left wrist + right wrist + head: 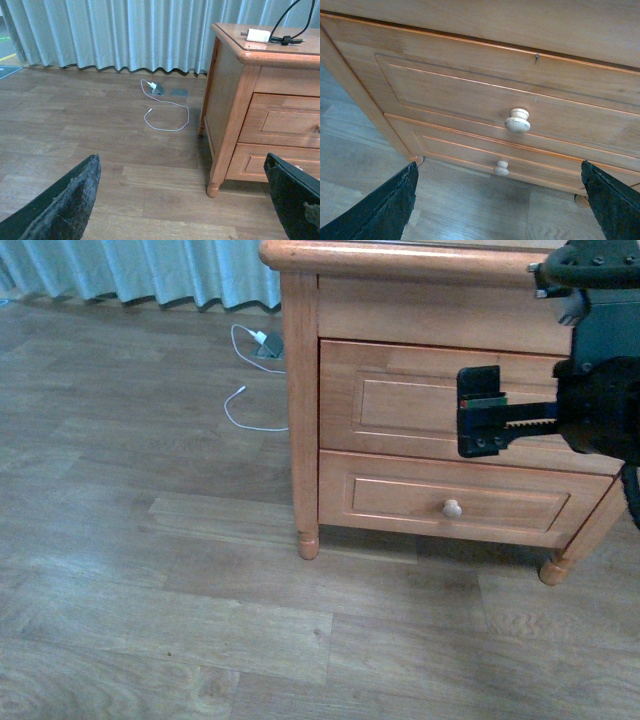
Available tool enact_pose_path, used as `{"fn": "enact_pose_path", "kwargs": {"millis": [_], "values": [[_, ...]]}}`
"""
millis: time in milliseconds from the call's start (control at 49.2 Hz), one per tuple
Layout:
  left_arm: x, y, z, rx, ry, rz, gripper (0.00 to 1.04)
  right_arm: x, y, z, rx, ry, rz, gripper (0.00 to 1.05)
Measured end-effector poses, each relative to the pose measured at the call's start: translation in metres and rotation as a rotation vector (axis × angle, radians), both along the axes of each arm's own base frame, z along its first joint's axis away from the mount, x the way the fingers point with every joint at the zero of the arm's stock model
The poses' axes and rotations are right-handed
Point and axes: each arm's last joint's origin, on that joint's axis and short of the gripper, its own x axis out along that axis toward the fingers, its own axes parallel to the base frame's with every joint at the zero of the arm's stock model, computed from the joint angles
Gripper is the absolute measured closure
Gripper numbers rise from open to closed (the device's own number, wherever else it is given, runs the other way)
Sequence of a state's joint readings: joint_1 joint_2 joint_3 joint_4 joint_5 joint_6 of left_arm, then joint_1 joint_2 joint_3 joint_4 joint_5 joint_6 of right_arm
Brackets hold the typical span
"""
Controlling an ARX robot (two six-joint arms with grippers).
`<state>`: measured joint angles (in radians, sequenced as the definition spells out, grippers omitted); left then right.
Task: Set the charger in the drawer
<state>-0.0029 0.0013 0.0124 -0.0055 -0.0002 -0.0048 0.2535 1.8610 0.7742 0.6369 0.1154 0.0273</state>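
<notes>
Opening the drawer (460,95) is the step: the right fingers (380,210) stand wide, empty, before its knob (518,120); the left fingers (55,205) are also wide and empty, but away from it. The charger (258,35) lies near the nightstand (225,100) top's left edge. Next: grip knob, pull.

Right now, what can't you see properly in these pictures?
1. Inside of the drawer: hidden in every view, because it is shut.
2. The drawer's knob: in the front view the right end effector covers it.
3. The charger: its black cable runs off the top edge of the left wrist view. The front view sees the nightstand top only edge-on, so no charger there.
</notes>
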Motion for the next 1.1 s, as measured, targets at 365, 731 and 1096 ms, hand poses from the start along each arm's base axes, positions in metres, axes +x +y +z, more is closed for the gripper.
{"fn": "enact_pose_path", "kwargs": {"millis": [365, 731, 1096], "values": [[0.000, 0.000, 0.000, 0.000, 0.000, 0.000, 0.06, 0.060, 0.009, -0.049, -0.016, 0.000, -0.077, 0.08], [0.000, 0.000, 0.000, 0.000, 0.000, 0.000, 0.06, 0.082, 0.008, -0.058, -0.017, -0.022, -0.108, 0.08], [0.000, 0.000, 0.000, 0.000, 0.000, 0.000, 0.06, 0.085, 0.008, -0.062, -0.023, -0.019, -0.116, 0.09]]}}
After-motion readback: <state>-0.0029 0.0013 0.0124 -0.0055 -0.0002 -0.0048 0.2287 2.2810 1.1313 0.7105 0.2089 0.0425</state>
